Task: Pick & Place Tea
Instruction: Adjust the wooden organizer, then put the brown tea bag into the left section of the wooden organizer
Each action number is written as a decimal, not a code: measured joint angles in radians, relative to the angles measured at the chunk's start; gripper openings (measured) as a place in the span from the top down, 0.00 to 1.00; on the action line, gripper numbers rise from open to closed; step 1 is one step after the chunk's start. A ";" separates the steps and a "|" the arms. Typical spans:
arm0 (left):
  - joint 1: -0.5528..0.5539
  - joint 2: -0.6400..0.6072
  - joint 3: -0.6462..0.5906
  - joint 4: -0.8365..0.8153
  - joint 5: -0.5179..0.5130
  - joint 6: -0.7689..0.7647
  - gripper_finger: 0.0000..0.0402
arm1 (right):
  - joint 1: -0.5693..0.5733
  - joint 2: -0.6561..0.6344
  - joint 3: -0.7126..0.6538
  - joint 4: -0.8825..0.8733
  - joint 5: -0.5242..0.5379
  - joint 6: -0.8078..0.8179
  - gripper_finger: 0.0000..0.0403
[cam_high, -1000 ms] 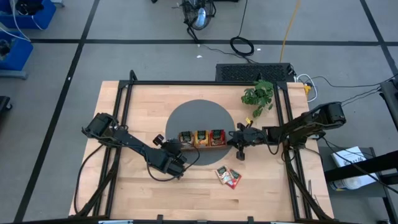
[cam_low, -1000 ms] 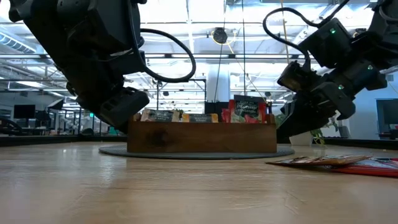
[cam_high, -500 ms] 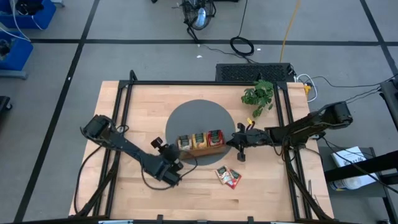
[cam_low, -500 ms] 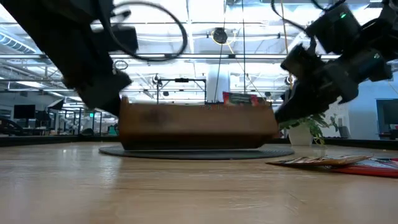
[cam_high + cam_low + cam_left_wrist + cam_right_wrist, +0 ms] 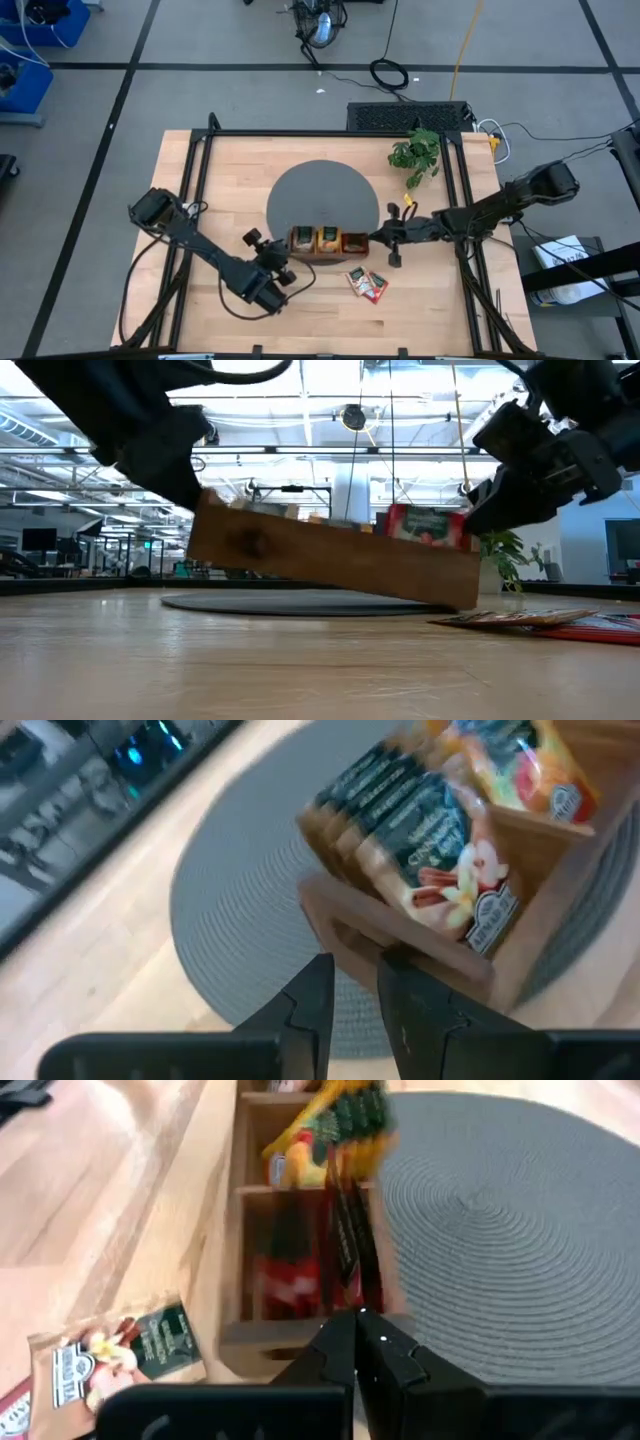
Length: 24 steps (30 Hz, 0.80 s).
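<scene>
The brown three-compartment wooden tray is held tilted off the table, one end higher in the low view, at the near edge of the round grey woven mat. Dark green, orange-yellow and red tea sachets stand upright in its compartments. The left gripper pinches one end wall; the right gripper is pressed together on the other. Two loose sachets lie flat on the wooden table near its front edge, beside the tray. A small green plant stands near the back right corner
</scene>
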 joint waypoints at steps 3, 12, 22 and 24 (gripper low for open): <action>0.016 0.000 -0.002 0.006 0.042 -0.001 0.78 | 0.000 0.033 0.000 0.016 0.000 0.010 1.00; 0.077 0.000 -0.047 0.050 0.213 -0.025 0.78 | 0.000 0.076 0.001 0.055 -0.001 0.029 1.00; 0.109 0.000 -0.084 0.047 0.416 0.038 0.78 | -0.016 0.078 -0.003 -0.043 0.001 0.091 1.00; 0.101 0.000 -0.084 0.033 0.428 0.026 0.78 | -0.019 0.077 -0.002 -0.049 0.011 0.092 1.00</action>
